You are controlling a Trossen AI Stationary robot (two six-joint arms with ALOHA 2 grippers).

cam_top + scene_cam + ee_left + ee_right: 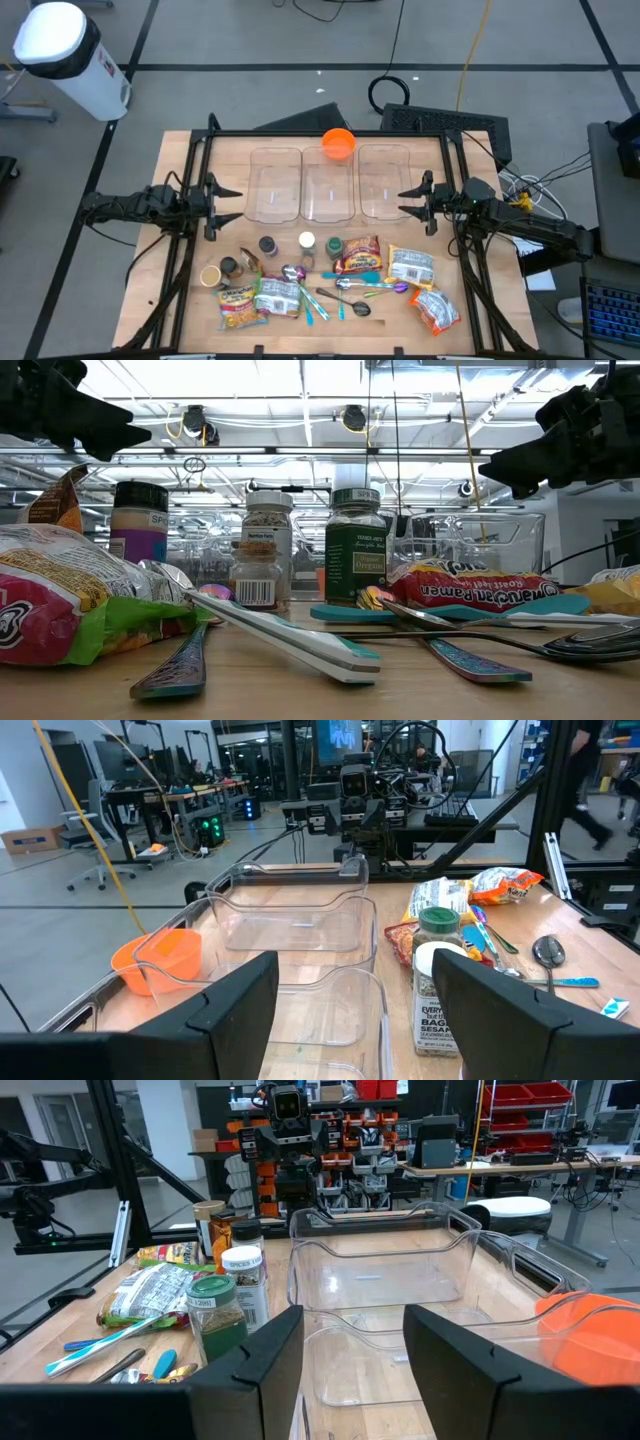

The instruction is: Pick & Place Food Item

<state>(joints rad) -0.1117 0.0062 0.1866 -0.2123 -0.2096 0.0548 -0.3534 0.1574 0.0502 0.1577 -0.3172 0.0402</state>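
The left gripper point(236, 203) hovers with its fingers apart just beside the outer wall of the nearest of three clear bins point(275, 184), and the right gripper point(407, 202) mirrors it, fingers likewise apart, beside the bin at the row's other end. An orange bowl point(338, 143) sits tilted on the far end of the middle bin, between the two grippers. The food items lie below both grippers toward the table's near edge: spice jars point(306, 243), an Orange Ramen packet point(359, 255), snack bags point(411, 266) and spoons point(350, 284).

Orange bowl point(338, 143), clear bins point(329, 182), teal-handled spoons point(364, 284), red ramen packet point(358, 255).
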